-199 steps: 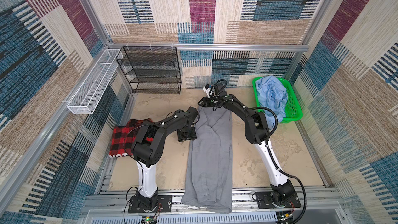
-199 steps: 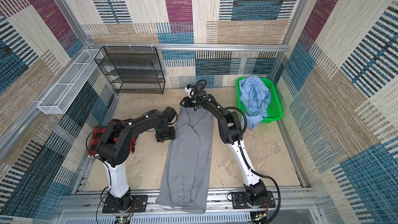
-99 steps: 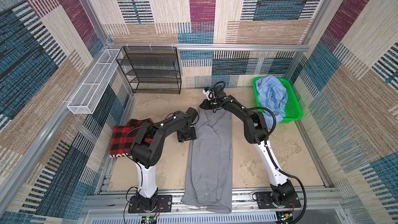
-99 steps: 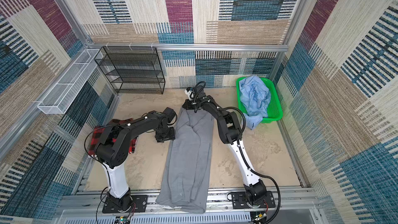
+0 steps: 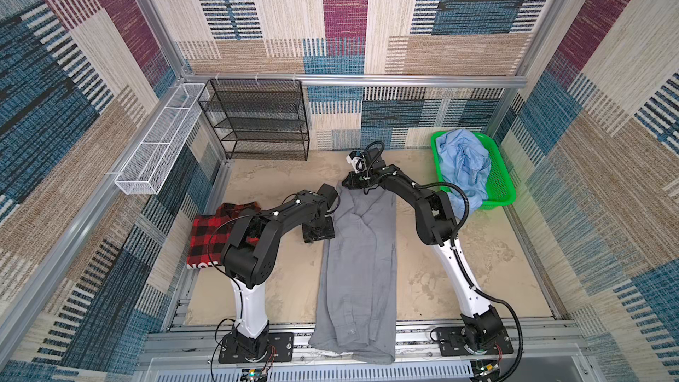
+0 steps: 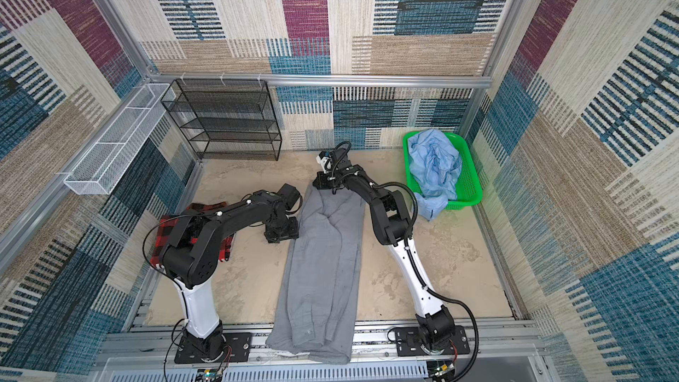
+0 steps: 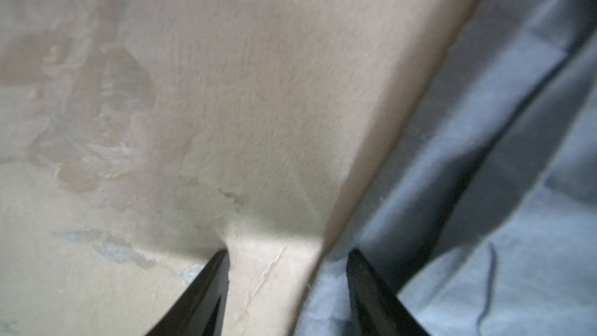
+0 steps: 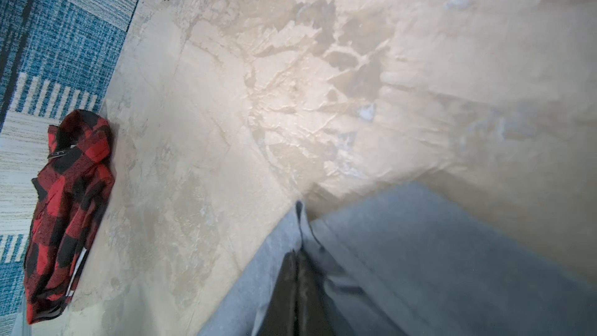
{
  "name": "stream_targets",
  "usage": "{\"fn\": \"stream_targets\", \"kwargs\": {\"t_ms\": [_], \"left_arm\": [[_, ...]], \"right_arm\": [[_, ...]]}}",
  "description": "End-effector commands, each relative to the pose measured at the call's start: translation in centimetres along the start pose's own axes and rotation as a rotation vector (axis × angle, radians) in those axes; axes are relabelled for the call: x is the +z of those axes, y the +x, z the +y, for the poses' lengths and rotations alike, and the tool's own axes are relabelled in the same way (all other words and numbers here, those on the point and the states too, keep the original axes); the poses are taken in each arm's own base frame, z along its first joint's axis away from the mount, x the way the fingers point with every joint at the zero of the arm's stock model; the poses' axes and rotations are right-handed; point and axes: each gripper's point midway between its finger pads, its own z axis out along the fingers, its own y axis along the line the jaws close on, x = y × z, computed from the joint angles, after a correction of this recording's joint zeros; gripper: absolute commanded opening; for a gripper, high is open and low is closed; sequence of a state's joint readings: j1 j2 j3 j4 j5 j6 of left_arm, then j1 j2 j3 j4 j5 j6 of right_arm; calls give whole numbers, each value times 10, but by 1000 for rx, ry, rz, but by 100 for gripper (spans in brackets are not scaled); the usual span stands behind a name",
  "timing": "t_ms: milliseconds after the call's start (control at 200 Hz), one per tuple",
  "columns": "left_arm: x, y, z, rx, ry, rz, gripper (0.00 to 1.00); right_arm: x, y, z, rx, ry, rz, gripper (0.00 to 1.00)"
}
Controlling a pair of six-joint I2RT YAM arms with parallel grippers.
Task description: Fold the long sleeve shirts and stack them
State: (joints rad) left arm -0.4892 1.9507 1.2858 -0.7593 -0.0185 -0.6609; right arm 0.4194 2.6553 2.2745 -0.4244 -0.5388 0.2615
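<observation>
My right arm (image 5: 408, 187) has come down from above the far side of the table (image 5: 459, 251), a little nearer to me, onto the far end of the grey shirt (image 5: 360, 270). Its fingers (image 8: 287, 289) were apart a second ago. They are now pinched together on the cloth at the shirt's far left corner, with a small fold caught between them.
</observation>
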Motion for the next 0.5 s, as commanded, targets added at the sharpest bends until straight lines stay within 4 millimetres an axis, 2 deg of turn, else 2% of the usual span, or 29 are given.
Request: {"fn": "stream_targets", "kwargs": {"t_ms": [0, 321, 441, 481, 496], "left_arm": [[22, 19, 9, -12, -29, 77, 61], [35, 31, 14, -19, -33, 109, 61], [33, 29, 14, -17, -31, 101, 61], [32, 28, 14, -16, -31, 95, 61], [32, 29, 14, -15, -32, 97, 61]], "right_arm": [[-14, -27, 1, 8, -9, -90, 0], [-23, -45, 4, 37, -103, -128, 0], [-18, -38, 3, 35, -111, -88, 0], [-19, -37, 2, 31, -104, -82, 8], [-21, -37, 2, 30, -92, -84, 15]]}}
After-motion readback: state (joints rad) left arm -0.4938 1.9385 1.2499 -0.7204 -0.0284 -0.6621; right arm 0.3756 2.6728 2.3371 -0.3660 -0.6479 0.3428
